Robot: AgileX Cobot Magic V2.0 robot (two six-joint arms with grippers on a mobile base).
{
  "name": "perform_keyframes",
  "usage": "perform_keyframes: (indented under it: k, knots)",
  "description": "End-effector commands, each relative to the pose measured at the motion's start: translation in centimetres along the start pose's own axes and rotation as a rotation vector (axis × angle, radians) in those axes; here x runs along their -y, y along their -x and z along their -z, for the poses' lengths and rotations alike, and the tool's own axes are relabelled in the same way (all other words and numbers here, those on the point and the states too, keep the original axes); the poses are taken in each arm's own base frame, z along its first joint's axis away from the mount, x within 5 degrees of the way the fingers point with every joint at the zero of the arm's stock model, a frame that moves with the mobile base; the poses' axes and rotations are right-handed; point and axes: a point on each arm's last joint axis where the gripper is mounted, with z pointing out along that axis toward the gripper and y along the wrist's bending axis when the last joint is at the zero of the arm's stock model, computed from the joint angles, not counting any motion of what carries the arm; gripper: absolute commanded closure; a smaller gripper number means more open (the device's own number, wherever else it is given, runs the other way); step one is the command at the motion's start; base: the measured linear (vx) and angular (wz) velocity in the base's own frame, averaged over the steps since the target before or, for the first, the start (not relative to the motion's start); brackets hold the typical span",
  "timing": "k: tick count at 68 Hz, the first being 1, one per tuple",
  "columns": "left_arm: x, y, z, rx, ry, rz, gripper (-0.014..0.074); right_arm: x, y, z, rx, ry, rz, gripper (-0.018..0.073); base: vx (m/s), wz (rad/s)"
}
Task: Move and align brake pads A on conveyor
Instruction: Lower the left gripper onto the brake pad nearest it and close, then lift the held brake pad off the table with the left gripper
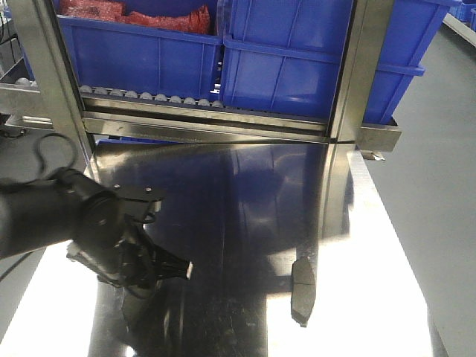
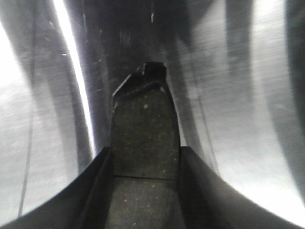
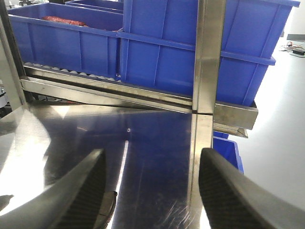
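Observation:
In the left wrist view a grey-brown brake pad with a thin cross groove sits between the two dark fingers of my left gripper, which is shut on it just above the shiny steel table. The front view has that left gripper low at the table's left. A second brake pad lies flat on the steel further right. My right gripper is open above the table, with an edge of a brake pad showing beside its left finger. The conveyor is out of view.
Blue bins stand on a steel roller rack along the back of the steel table. One bin holds red material. A steel upright post rises at the rack's right, and the table's right edge drops to grey floor.

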Motion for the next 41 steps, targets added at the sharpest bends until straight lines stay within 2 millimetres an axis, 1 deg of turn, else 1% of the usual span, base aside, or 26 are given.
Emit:
perform_keyframes:
  k: [1, 11, 12, 14, 17, 21, 22, 34, 41]
  knots:
    - [-0.4, -0.5, 3.6, 0.151, -0.038, 0.013, 0.0604, 0.0, 1.6, 0.2, 0.096, 0.002, 0.006, 0.0148, 0.00, 0.00]
    - [-1.9, -3.2, 6.4, 0.220, -0.030, 0.001, 0.0604, 0.0, 1.6, 0.2, 0.096, 0.002, 0.006, 0.0148, 0.00, 0.00]
    - [-2.0, -3.5, 6.9, 0.236, -0.035, 0.003, 0.0604, 0.0, 1.6, 0.2, 0.096, 0.002, 0.006, 0.0148, 0.00, 0.00]
    - [-2.2, -4.1, 7.2, 0.245, -0.039, 0.004, 0.0604, 0.0, 1.6, 0.2, 0.096, 0.002, 0.006, 0.0148, 0.00, 0.00]
    - [-2.6, -4.9, 8.4, 0.286, -0.057, 0.020, 0.0604, 0.0, 1.6, 0.2, 0.096, 0.002, 0.006, 0.0148, 0.00, 0.00]
    - [-3.1, -6.0, 9.3, 0.327, -0.078, 0.048, 0.0603, 0.0, 1.6, 0.2, 0.096, 0.002, 0.006, 0.0148, 0.00, 0.00]
    - [-3.2, -6.4, 9.9, 0.350, -0.088, 0.054, 0.0603, 0.0, 1.6, 0.2, 0.096, 0.002, 0.006, 0.0148, 0.00, 0.00]
    - [-4.8, -10.2, 12.7, 0.476, -0.136, 0.064, 0.0603, 0.0, 1.6, 0.2, 0.096, 0.002, 0.006, 0.0148, 0.00, 0.00]
    - [-5.6, -12.2, 13.8, 0.544, -0.159, 0.068, 0.0603, 0.0, 1.6, 0.2, 0.096, 0.002, 0.006, 0.0148, 0.00, 0.00]
